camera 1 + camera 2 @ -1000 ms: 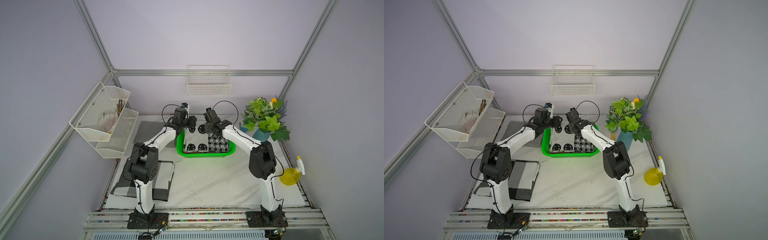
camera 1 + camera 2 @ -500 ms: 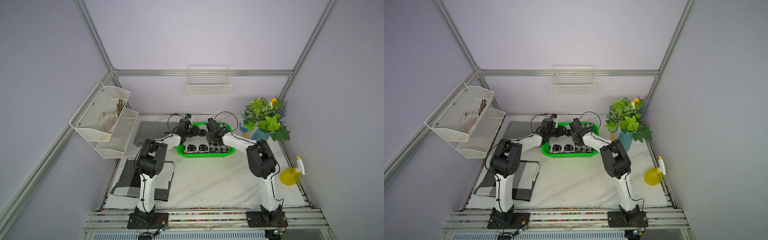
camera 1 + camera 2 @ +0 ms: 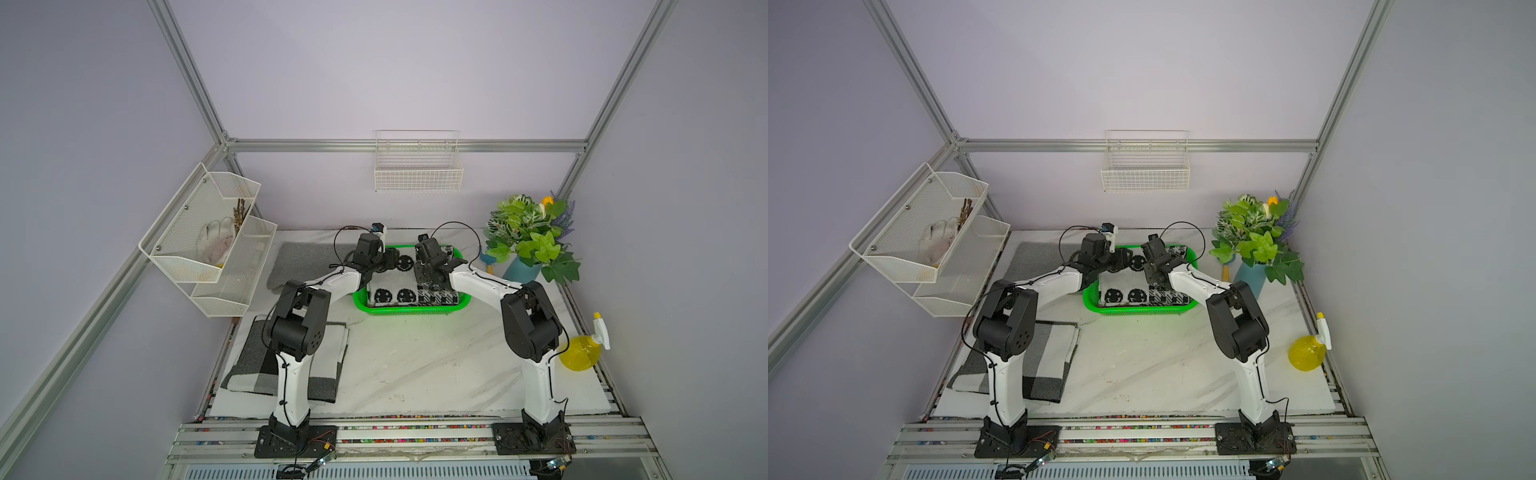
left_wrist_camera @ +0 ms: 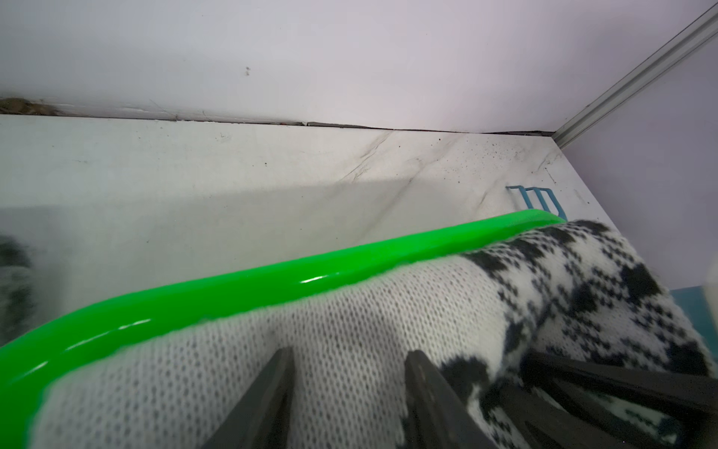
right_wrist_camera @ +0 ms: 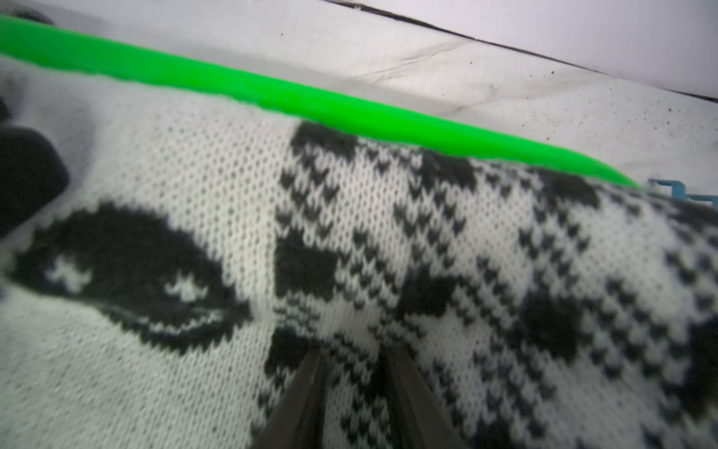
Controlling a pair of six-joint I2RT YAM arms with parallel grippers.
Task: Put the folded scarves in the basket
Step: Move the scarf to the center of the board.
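Scarf: we see the black-and-white knitted folded scarf (image 3: 390,289) with smiley faces and houndstooth checks. It lies inside the basket at the centre of both top views.
Basket: the bright green rectangular plastic basket (image 3: 409,311) with low mesh walls stands on the white marbled counter (image 3: 415,365). The scarf fills it nearly wall to wall, and in both wrist views we see the knit pressed against the green rim (image 4: 233,295).
Left hand: the left hand (image 4: 345,353) reaches in from the basket's left end. Its dark fingers (image 4: 272,396) stand apart with white knit filling the gap. We cannot tell whether they clamp it.
Right hand: the right hand (image 5: 351,350) is low over the checked half. Its fingers (image 5: 408,396) are nearly together, clamped on a pucker of the scarf.
Surroundings: a grey checked cloth (image 3: 249,361) lies at lower left. A leafy plant in a blue vase (image 3: 528,237) and a yellow spray bottle (image 3: 579,353) stand at the right.
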